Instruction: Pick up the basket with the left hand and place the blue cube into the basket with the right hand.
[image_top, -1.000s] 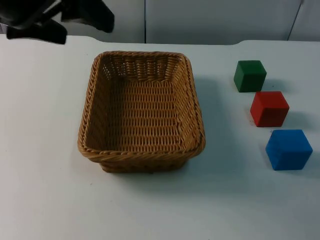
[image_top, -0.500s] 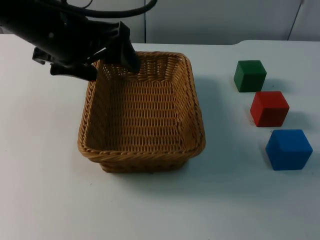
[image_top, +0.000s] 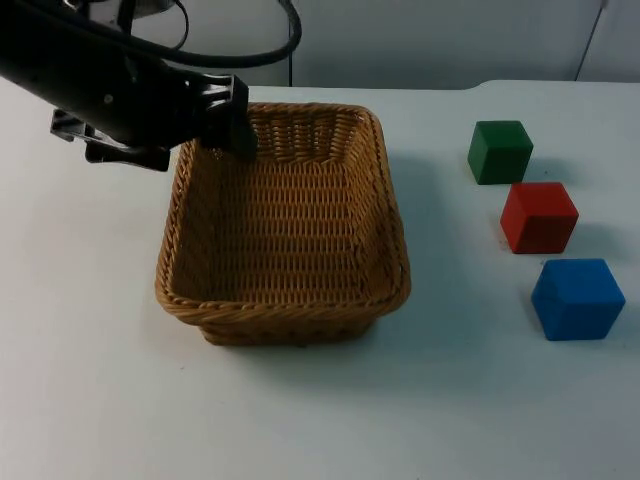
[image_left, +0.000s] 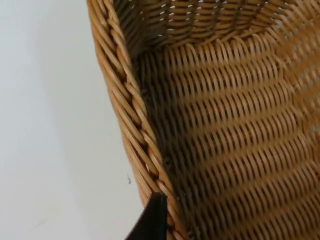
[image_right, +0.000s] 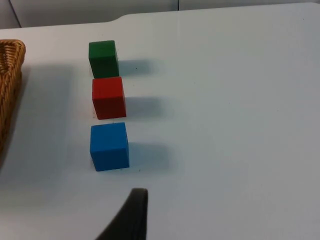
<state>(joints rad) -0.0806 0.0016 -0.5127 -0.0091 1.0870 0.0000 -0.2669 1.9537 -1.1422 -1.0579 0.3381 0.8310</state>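
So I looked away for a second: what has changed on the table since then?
The left gripper came in from the far left corner and reached the basket at its far-left rim; whether it grips yet is unclear. The basket, blue cube, red cube and green cube have not moved.

Top camera is looking down on the whole table (image_top: 90, 400). Left wrist camera is sitting close over the wicker basket (image_left: 225, 125) rim; right wrist camera is viewing the blue cube (image_right: 109, 146) from farther back, sharing the basket edge.

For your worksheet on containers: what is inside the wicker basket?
The wicker basket holds no cube, just bare weave. The left gripper covers its far left corner, so that spot stays hidden.
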